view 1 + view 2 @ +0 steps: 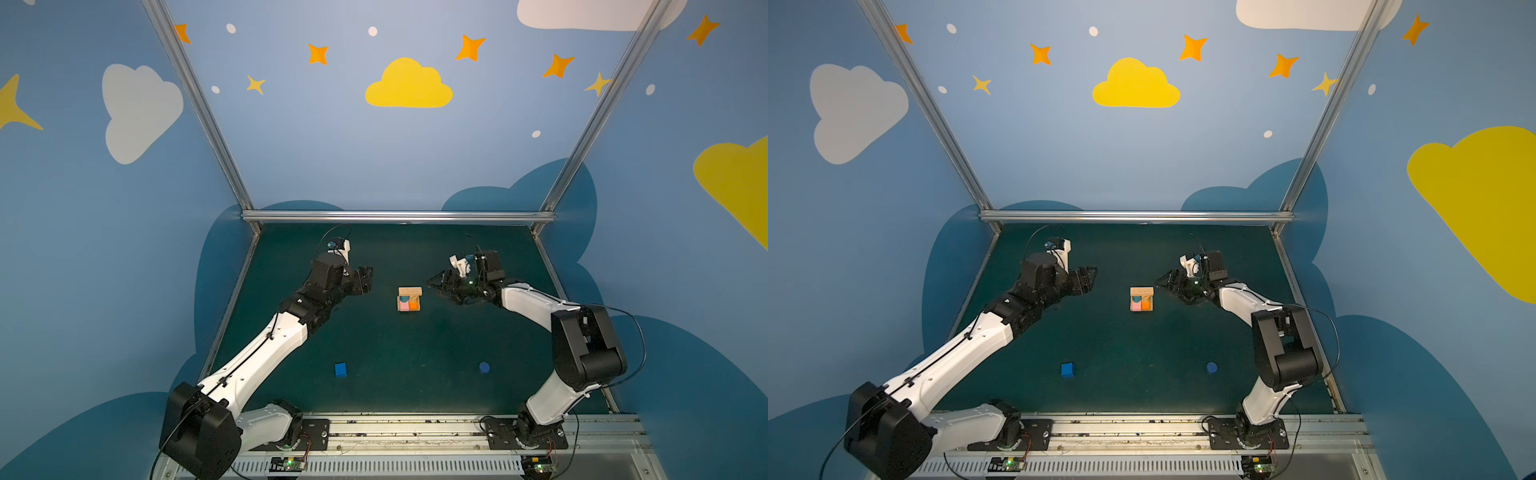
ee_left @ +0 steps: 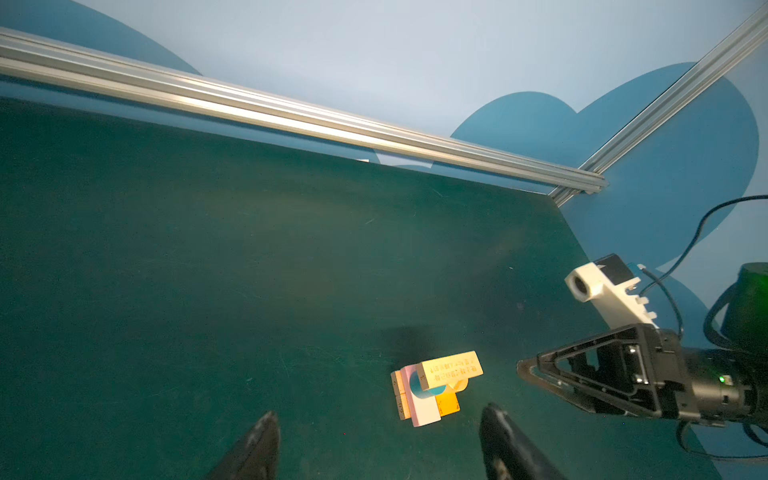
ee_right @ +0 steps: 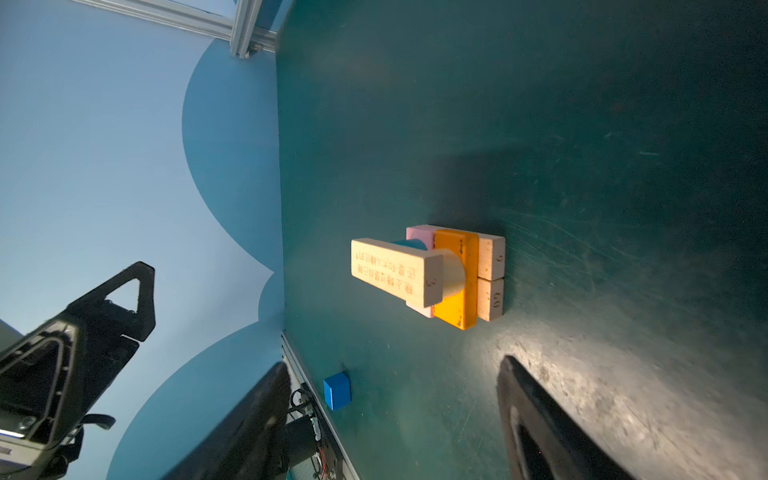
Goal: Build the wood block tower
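Middle of table [image 1: 374, 340]: wood block tower [image 1: 409, 298], tan bar topmost. My left gripper [image 1: 368, 281] and right gripper [image 1: 434, 286] flank it, apart from it, both spread wide and empty. blue cube [image 1: 340, 369] and dark-blue cylinder [image 1: 484, 367] lie loose nearer the front edge.

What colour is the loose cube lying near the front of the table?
The cube is blue, clearest in the right wrist view.

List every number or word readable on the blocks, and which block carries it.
"3": end face of the top tan bar.
"6" or "9", seen sideways: end face of a bottom tan bar.
Marks on the neighbouring bottom tan bar: too unclear to read.
Engraved characters along the top tan bar's side: too blurred.
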`<state>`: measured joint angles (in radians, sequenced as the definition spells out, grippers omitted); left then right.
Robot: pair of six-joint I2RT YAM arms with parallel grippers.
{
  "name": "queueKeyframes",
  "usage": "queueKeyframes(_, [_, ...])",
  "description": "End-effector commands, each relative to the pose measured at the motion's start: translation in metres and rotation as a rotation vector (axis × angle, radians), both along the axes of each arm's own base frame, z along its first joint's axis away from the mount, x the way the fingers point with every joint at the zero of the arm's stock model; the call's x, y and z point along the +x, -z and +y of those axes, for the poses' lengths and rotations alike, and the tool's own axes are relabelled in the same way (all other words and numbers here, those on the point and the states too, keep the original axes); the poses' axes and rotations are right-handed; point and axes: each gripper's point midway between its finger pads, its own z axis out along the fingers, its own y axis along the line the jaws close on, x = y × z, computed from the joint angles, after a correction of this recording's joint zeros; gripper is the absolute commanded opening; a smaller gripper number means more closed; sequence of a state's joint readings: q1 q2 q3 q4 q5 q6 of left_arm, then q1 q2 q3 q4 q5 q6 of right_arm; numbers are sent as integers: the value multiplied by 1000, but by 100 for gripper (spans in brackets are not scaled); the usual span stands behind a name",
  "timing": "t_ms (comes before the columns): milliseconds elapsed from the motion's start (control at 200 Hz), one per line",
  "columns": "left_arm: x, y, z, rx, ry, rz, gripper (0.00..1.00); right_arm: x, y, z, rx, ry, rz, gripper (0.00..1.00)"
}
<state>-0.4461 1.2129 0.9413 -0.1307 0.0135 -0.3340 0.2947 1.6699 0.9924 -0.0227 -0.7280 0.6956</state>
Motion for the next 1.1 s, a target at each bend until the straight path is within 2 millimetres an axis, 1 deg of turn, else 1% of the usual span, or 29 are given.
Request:
queueKeyframes(0, [-2,-6,5,-5,-12,-23,75,-4,-6,-10,-23,14,-22,77])
queueKeyframes(150, [-2,-4,5,-3,-13,-26,76,-3,-10,-11,-22,24,-28,74])
queueKeyframes(275, [-1,-2,4,-4,-10,-21,76,-3,-8,-9,-13,20,-20,70])
queueKeyframes(441, [0,1,3,-2,-7,-16,74,-2,0,0,7,8,0,53])
queueKeyframes(526, [1,0,3,-5,-6,-15,73,-1,3,7,14,-5,9,47])
queueKeyframes(651, [2,1,3,-5,-9,-12,73,3,8,17,18,-25,19,46])
queueKeyframes(901, [1,1,3,-10,-7,-13,73,14,9,25,31,-34,14,45])
queueKeyframes(1096, [2,2,3,-8,-8,-10,73,18,12,31,30,-42,21,39])
